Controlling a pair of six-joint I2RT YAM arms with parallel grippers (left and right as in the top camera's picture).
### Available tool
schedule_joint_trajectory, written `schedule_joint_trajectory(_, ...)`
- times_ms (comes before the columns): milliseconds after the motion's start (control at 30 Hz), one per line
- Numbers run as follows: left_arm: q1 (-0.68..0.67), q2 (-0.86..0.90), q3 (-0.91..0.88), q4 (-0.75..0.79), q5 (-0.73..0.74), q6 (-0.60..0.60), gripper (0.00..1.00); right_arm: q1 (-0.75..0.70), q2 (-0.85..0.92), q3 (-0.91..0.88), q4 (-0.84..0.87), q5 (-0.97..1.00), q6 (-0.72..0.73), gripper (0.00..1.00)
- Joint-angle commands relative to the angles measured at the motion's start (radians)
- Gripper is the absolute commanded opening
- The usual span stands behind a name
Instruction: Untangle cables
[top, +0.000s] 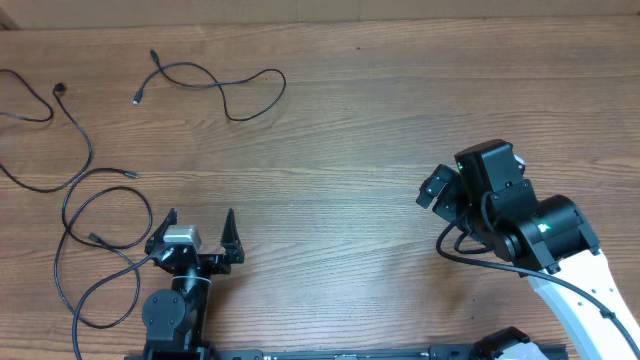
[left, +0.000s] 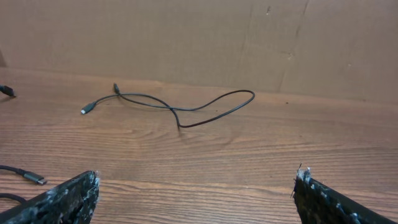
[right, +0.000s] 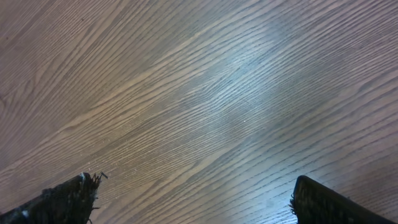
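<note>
Overhead top-down, left wrist low, sharing one cable (left: 252, 94), right wrist downward

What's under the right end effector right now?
Below the open right end effector, the wrist view shows only bare wooden table; the cables lie far off on the left side. Patches behind its fingertips are covered.

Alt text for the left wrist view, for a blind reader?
A thin black cable lies loose on the wooden table, looping across itself, both plugs at its left end, a cardboard wall behind. The left gripper, open and empty, frames the bottom corners; another cable's plug pokes in at lower left.
</note>
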Motion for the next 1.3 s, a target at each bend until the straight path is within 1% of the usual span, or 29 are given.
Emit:
schedule_joint_trajectory(0,0.002,-0.009,-0.005,0.000,-0.008,0.019,1.00,-0.003,-0.003,0.013,0.003,0.011,-0.001,1.00)
schedule_joint_trajectory(600,0.002,-0.009,-0.005,0.000,-0.008,0.019,1.00,-0.001,-0.003,0.013,0.003,0.011,-0.001,1.00)
schedule_joint_trajectory(767,0.002,-0.009,-0.005,0.000,-0.008,0.019,1.00,-0.011,-0.081,0.012,-0.001,0.014,-0.008,1.00)
schedule_joint_trajectory(867,0.002,-0.009,-0.005,0.000,-0.008,0.019,1.00,-0.040,-0.166,0.005,-0.010,0.114,-0.112,1.00)
schedule_joint_trajectory(1000,0.002,-0.009,-0.005,0.000,-0.008,0.019,1.00,-0.120,-0.296,-0.024,0.040,0.127,-0.228,1.00)
schedule_joint_trajectory(1100,0.002,-0.009,-0.005,0.000,-0.008,0.019,1.00,-0.194,-0.401,-0.076,0.130,0.122,-0.344,1.00)
schedule_joint_trajectory(1167,0.002,-0.009,-0.005,0.000,-0.007,0.019,1.00,-0.225,-0.467,-0.124,0.192,0.122,-0.391,1.00)
schedule_joint_trajectory(1267,0.002,-0.009,-0.005,0.000,-0.008,0.019,1.00,-0.247,-0.574,-0.226,0.291,0.123,-0.424,1.00)
